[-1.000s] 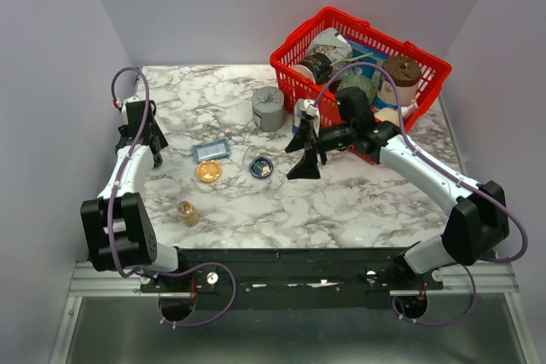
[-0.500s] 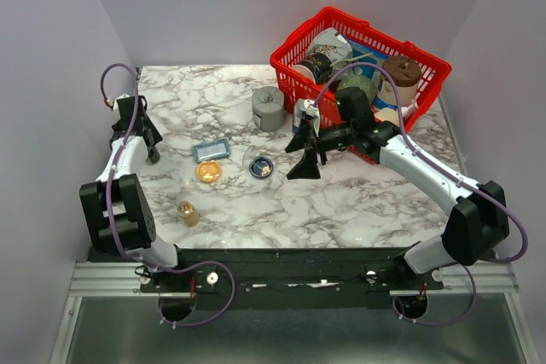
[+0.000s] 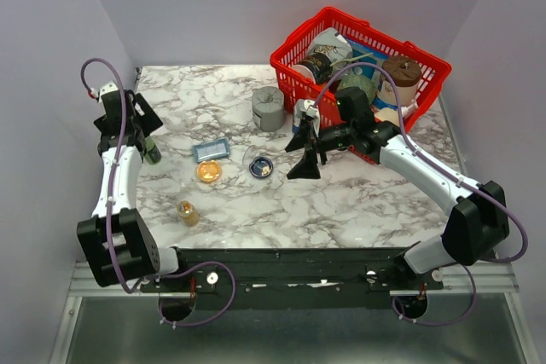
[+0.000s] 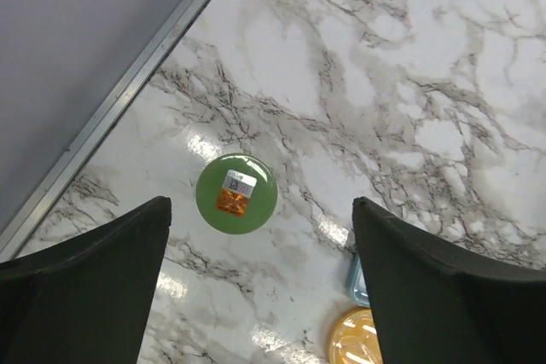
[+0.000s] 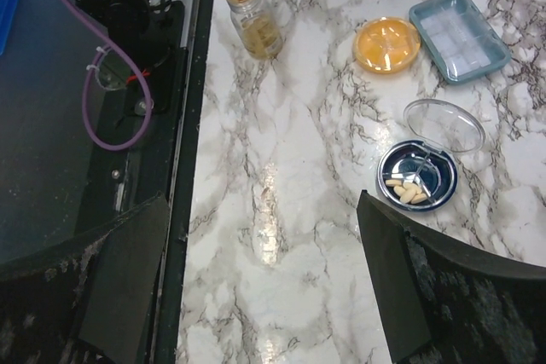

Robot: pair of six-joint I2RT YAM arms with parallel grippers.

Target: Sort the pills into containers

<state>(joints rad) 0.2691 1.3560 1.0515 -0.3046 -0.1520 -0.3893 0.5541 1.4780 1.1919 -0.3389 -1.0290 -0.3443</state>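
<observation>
The left tool (image 4: 260, 209) is spread above a green-capped bottle (image 4: 236, 194); the right tool (image 5: 264, 198) is likewise spread. The bottle could be toppled by an off-centre descent.

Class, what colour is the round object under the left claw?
The round object is green; the left wrist view shows it best.

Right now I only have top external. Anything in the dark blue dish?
Observer: Yes. Right wrist shows several pale oblong pills in the dark blue dish, with a clear lid beside it.
Operator: What's under the left hand?
Observer: Left wrist shows a green round top with an orange and white label, on the table below the open fingers.
Operator: The small bottle near the front edge?
Observer: Right wrist shows it is clear, with yellowish contents.
</observation>
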